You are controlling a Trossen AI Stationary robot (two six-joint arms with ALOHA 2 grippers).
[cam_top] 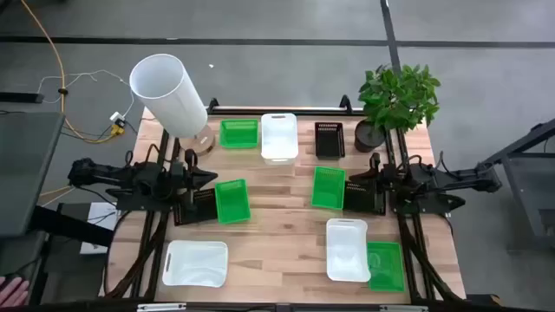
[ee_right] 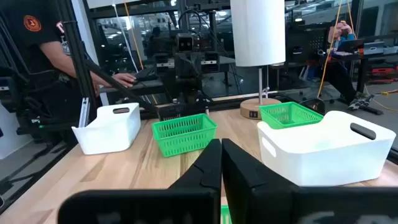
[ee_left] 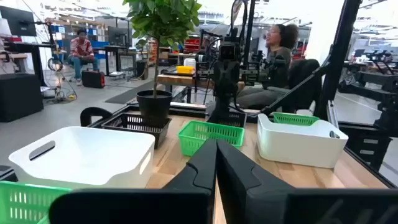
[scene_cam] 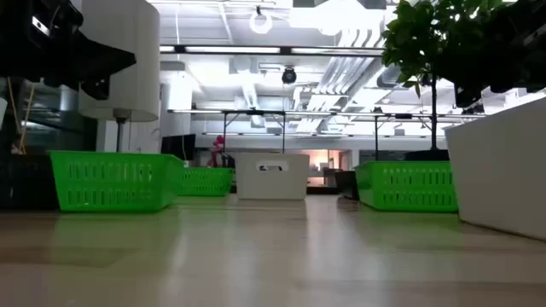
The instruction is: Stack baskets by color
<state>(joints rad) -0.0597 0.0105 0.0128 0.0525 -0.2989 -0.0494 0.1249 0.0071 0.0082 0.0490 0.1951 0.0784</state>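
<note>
Several green baskets rest flat on the wooden table: far left (cam_top: pixel 238 133), centre left (cam_top: pixel 231 200), centre right (cam_top: pixel 328 187) and near right (cam_top: pixel 385 265). White baskets sit at the far middle (cam_top: pixel 279 136), near left (cam_top: pixel 196 263) and near right (cam_top: pixel 347 250), the last beside the near-right green one. A black basket (cam_top: pixel 329 139) stands at the far right. My left gripper (cam_top: pixel 209 178) hovers shut at the table's left, above another black basket (cam_top: pixel 198 204). My right gripper (cam_top: pixel 353 184) hovers shut at the right, above a third black basket (cam_top: pixel 366 198). Both hold nothing (ee_left: pixel 216 152) (ee_right: pixel 221 152).
A tall white cylinder on a stand (cam_top: pixel 169 94) rises at the far left corner. A potted plant (cam_top: pixel 395 100) stands at the far right corner. Bare wood lies in the table's middle (cam_top: pixel 282 208). People sit beyond the table (ee_left: pixel 277 46).
</note>
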